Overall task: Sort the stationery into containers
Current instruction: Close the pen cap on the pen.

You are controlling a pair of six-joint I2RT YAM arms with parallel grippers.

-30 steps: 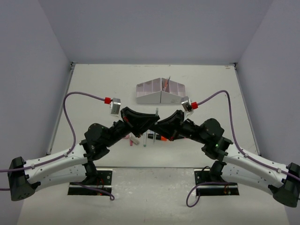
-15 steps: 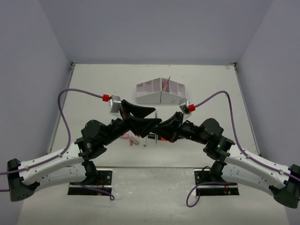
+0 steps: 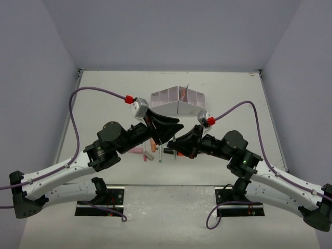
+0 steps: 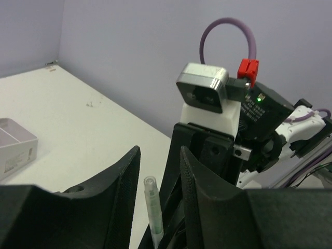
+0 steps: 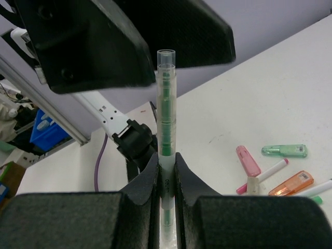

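Note:
My right gripper is shut on a thin green pen, which stands up out of its jaws. The pen's upper end lies between the fingers of my left gripper; those jaws stand apart, with a gap on each side of the pen. In the top view both grippers meet above the table's middle, just in front of the white containers. Loose stationery lies below: a pink piece, a peach piece, a pen and a black highlighter.
The right wrist view shows a pink piece, a green piece, an orange one and a pink-tipped pen on the table. A corner of the white box shows at the left of the left wrist view. Purple cables arch over both arms.
The left arm has swung up and toward the containers. Its jaws, shut a second ago, opened wide and now stand narrower around the pen's upper end. The right gripper kept the pen.

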